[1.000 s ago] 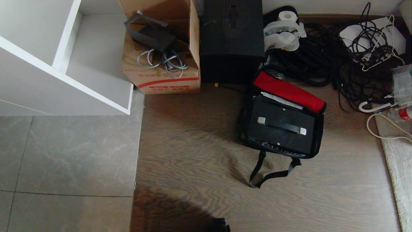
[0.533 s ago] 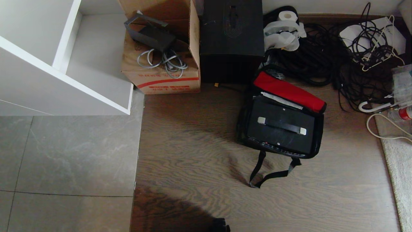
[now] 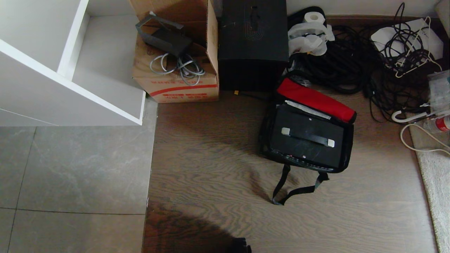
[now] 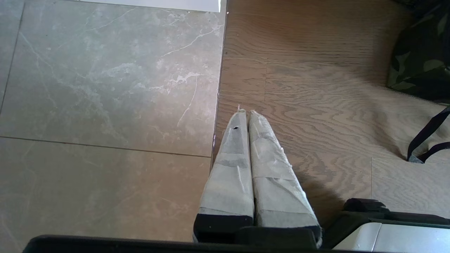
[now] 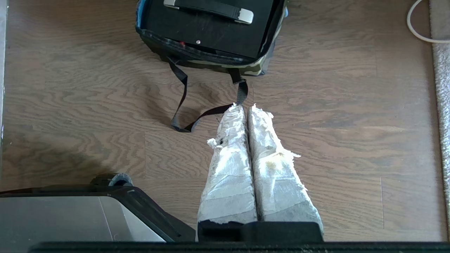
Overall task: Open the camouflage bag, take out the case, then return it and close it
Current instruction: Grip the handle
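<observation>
While neither arm enters the head view, one camouflage bag (image 3: pixel 346 154) lies open on the wood-grain floor (image 3: pixel 211 168), only its black rim and red flap lining showing; its camouflage cloth is hidden from above. One case (image 3: pixel 306 137), flat, black, rectangular, sits inside the bag, with one bar handle on two silver mounts. One black strap (image 3: pixel 281 186) loops out across the floor. Behind stand one tall black box (image 3: pixel 253 35), one brown cardboard carton (image 3: pixel 175 70) cut off at the frame's top, and a cable tangle (image 3: pixel 351 66) too dense to count.

Left wrist view: left gripper (image 4: pixel 245 111), two tape-wrapped fingers, jaws together, empty, over the seam of wood floor and grey tile; one corner of the bag's camouflage cloth shows, cropped.

Right wrist view: right gripper (image 5: pixel 243 105), frayed tape wrapping, jaws together, empty, just short of the strap; bag and case cropped at the frame edge.
</observation>
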Robot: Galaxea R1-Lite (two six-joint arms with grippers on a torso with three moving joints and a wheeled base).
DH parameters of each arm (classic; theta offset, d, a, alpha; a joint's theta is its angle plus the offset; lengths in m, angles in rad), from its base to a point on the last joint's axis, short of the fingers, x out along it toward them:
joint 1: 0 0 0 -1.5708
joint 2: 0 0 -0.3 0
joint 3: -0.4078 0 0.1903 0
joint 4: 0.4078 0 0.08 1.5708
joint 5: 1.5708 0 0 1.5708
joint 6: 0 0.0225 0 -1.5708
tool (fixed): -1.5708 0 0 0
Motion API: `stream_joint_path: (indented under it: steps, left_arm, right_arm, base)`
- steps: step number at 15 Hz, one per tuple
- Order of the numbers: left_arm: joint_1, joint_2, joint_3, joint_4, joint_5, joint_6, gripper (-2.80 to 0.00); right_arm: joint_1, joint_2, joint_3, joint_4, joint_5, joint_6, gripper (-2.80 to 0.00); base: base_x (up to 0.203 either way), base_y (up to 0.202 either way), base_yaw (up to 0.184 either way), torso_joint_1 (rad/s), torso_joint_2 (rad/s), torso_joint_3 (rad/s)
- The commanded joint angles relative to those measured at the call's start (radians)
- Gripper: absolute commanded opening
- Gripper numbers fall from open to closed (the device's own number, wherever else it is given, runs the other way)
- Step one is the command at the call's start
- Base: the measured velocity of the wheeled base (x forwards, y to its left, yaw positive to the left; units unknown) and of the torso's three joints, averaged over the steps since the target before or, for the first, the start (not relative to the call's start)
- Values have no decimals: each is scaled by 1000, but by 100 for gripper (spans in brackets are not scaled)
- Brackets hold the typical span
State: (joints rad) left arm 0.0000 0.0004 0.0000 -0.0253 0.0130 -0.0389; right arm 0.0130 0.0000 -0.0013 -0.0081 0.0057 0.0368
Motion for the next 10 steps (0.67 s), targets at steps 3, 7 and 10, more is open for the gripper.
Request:
stream_joint_path:
  steps: [3, 7, 10]
  left_arm:
    - [0, 0, 9, -1, 1, -1, -280]
    - [1, 0, 9, -1, 1, -1, -280]
    - [0, 0, 9, -1, 1, -1, -280]
  right_arm:
    - [-1, 2, 1, -1, 5, -27, -280]
    - [1, 2, 1, 2, 3, -21, -280]
    - [0, 2, 1, 3, 4, -28, -280]
  base:
    - [0, 0, 0, 0, 0, 0]
    - [0, 0, 0, 0, 0, 0]
    - [0, 0, 0, 0, 0, 0]
